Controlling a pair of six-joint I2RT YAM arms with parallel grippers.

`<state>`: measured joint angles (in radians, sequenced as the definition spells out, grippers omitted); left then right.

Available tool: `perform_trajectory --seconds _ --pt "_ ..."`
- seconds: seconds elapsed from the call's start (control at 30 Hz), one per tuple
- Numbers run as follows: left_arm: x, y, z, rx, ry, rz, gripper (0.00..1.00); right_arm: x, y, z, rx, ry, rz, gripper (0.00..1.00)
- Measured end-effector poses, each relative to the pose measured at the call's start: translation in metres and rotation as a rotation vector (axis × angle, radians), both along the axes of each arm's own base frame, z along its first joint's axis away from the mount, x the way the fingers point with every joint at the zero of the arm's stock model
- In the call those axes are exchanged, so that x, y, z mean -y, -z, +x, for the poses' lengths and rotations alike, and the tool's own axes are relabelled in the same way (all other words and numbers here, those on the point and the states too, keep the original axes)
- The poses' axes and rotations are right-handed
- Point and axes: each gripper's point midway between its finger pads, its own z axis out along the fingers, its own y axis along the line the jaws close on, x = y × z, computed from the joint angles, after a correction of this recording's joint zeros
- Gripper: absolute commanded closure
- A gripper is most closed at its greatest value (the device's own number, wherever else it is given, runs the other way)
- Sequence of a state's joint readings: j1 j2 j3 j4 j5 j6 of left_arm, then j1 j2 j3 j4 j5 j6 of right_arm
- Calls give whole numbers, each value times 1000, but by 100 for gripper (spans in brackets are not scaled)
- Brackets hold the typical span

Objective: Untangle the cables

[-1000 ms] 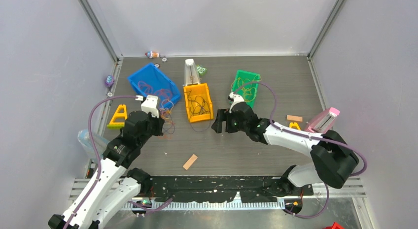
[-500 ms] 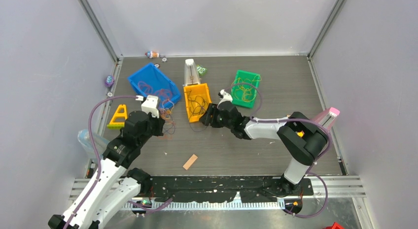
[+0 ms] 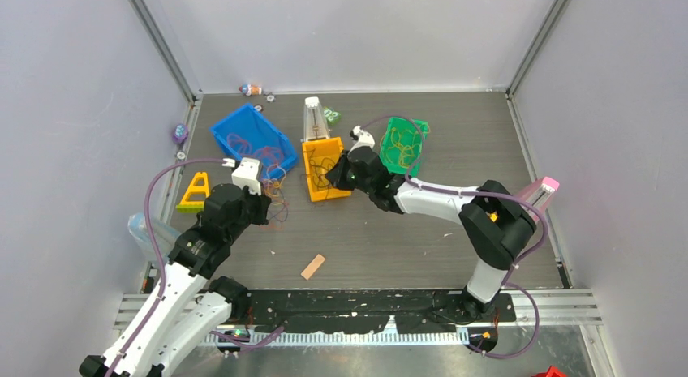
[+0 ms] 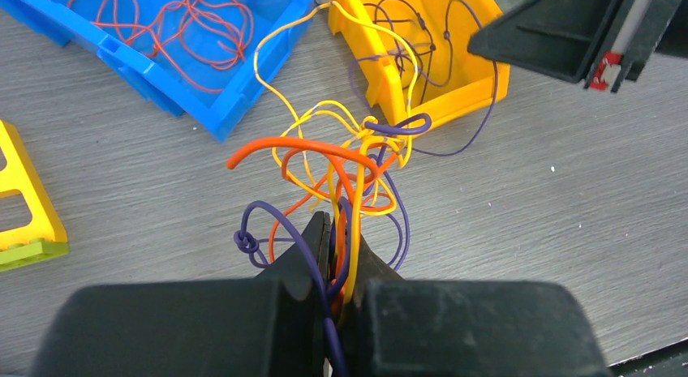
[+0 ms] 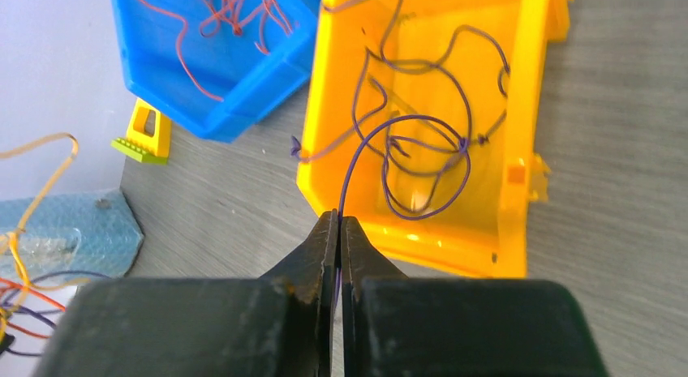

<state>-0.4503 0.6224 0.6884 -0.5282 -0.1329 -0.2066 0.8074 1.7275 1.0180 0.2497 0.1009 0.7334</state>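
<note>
left gripper (image 4: 333, 224) pinches a floppy tangle of thin orange, yellow and purple cables (image 4: 341, 160) beside a yellow plastic bin (image 4: 464, 100); right gripper (image 5: 339, 220) clamps one purple strand (image 5: 369, 134) above it. probably light and snag-prone; grip single strands.

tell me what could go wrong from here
1. The right gripper pinches one purple cable over the yellow bin; it loops among others there, so lifting may drag them out.
2. The left gripper clamps several strands of the tangle at once; pulling could tighten the purple knot.
3. A yellow strand crosses the bin's corner and may snag.
</note>
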Motion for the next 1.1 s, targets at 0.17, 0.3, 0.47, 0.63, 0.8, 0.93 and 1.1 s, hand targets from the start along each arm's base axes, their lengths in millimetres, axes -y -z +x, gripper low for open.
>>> perform_trajectory --seconds 0.17,0.3,0.47,0.63,0.8,0.93,1.1 --pt "0 0 0 0 0 0 100 -9 -16 29 47 8 -29 95" --pt "0 0 0 2 0 -1 100 2 -8 52 52 35 -80 95" --pt "0 -1 0 4 0 -2 100 22 -3 76 49 68 -143 95" --pt "0 -1 0 4 0 -2 100 22 -32 92 82 22 -134 95" --pt "-1 -1 0 4 -4 0 100 -7 -43 69 84 -113 -96 95" --pt "-1 -1 0 4 -5 1 100 -20 -3 16 -9 -219 -121 95" --pt "-1 0 0 2 -5 3 100 -26 39 -35 -128 -303 -151 95"
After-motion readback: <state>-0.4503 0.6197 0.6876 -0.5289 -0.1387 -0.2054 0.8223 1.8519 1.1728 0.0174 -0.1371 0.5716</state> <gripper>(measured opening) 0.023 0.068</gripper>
